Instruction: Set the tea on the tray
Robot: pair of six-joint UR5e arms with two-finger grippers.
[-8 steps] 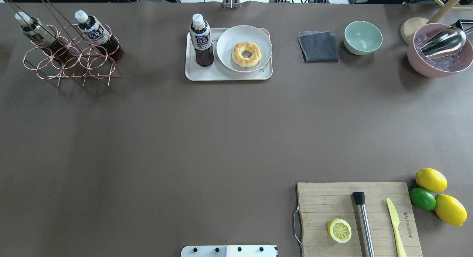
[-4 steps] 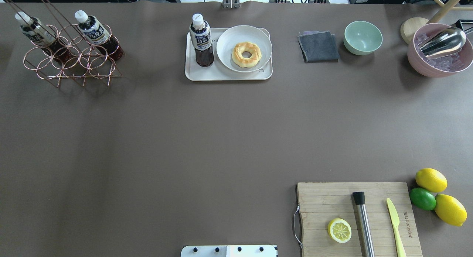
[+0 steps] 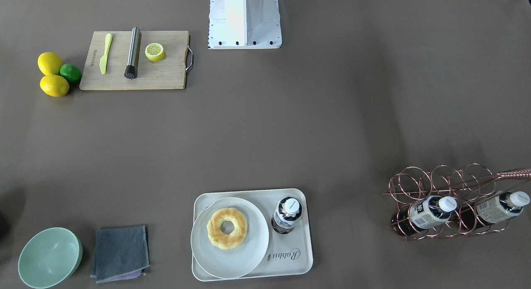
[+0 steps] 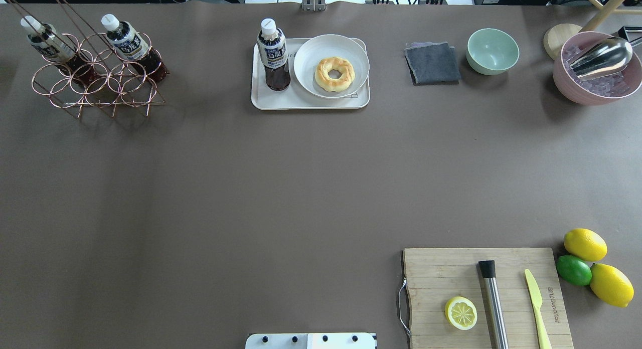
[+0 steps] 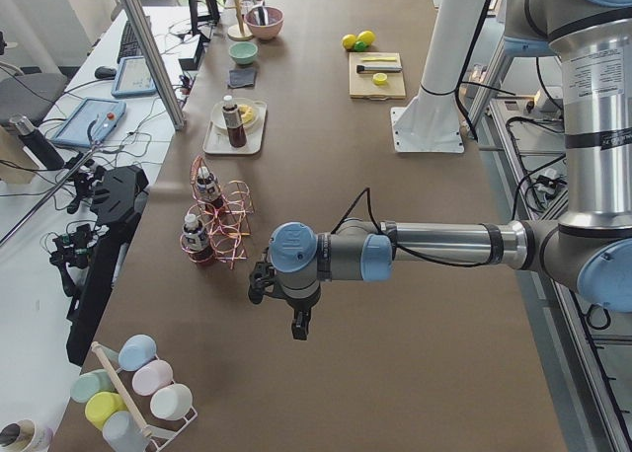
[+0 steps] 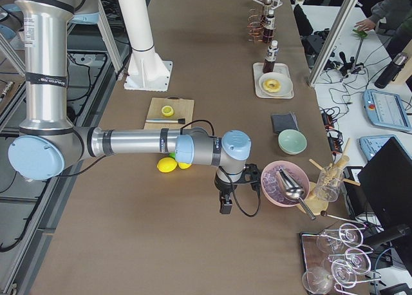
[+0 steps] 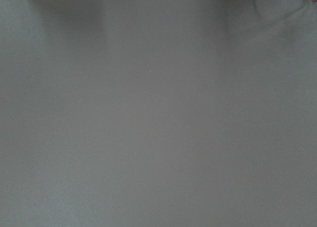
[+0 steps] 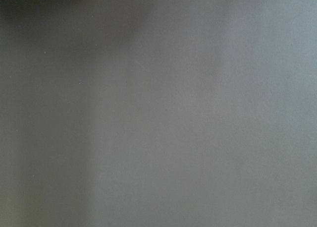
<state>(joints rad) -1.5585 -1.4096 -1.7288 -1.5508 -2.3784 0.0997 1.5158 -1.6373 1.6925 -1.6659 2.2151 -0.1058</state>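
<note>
Front-facing: the tea (image 3: 287,214) stands upright on the tray (image 3: 298,260), cap up, at the tray's robot-left end. It is just beside the round white plate (image 3: 232,255) that fills the rest of the tray and carries a donut (image 3: 227,228). A copper wire rack (image 3: 439,185) with two other bottles (image 3: 431,212) lying in it sits well apart from the tray, off that same end. A grey cloth (image 3: 120,252) and a green bowl (image 3: 49,257) sit off the tray's other end. No gripper is in this view.

Overhead: same layout, tea on the tray touching nothing but the tray floor. A pink bowl (image 4: 577,88) holding a metal scoop (image 4: 602,57) is farthest from the tray, past the green bowl. No arms in view.

Exterior left: the left gripper (image 5: 299,329) points down over bare table (image 5: 415,274), beyond the rack from the tray, holding nothing. Its jaws are wide open.

Exterior right: the right gripper (image 6: 225,207) points down close to the pink bowl, far from the tray, empty. Its jaws are wide open.

Left wrist: only brown table surface.

Right wrist: brown table, with a sliver of pink rim at the top edge.
</note>
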